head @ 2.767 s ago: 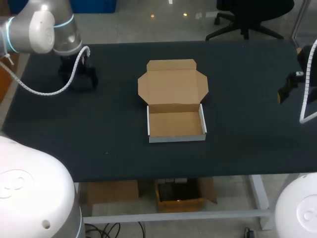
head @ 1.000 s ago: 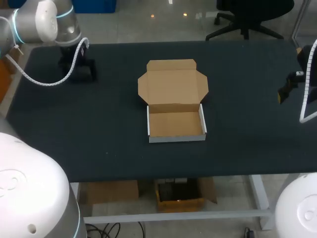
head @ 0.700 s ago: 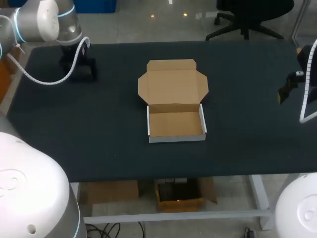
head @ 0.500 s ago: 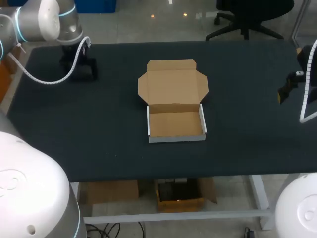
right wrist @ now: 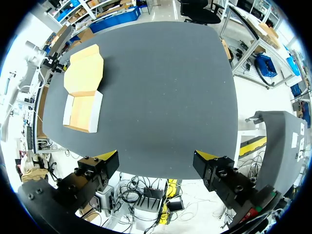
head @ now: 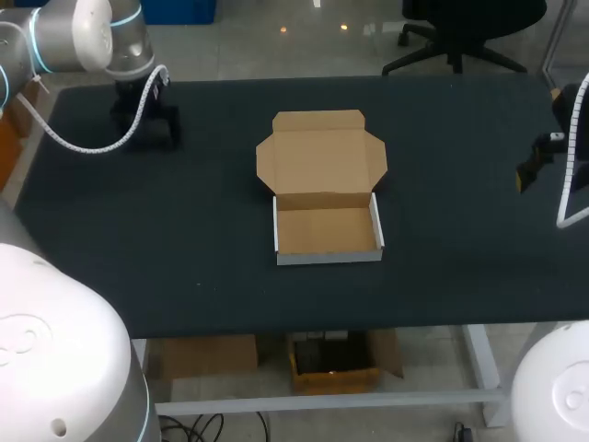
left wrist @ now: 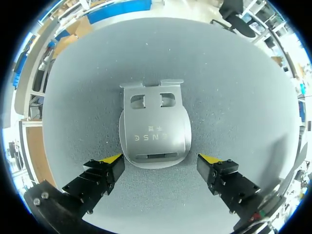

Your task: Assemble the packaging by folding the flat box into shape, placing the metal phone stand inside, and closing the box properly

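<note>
Step in hand, as I judge it, is picking up the silver-grey metal phone stand (left wrist: 155,131), which lies on the dark table (head: 212,230) near its far left corner. Its rounded end is toward the left gripper (left wrist: 160,159) and its end with two cut-outs and a bent lip is ahead. The left gripper is wide open and holds nothing; its yellow tips sit either side of the rounded end, just beside it, with no contact that I can see. To do it well, centre on the plate, come straight down so both tips clear the edges, then close across the two sides where they run most nearly parallel — the metal looks thin and smooth, so an off-centre pinch on the curve could squirt it out. The brown cardboard box with white outer walls (head: 329,257) is mid-table, well apart from the stand, tray already formed, lid flap (head: 320,161) lying open behind it — a clear drop zone. The right gripper (right wrist: 157,156) is open and empty, at the table's right edge. Writing: one short row of letters and a small mark on the stand's plate; none is visible on the box.
</note>
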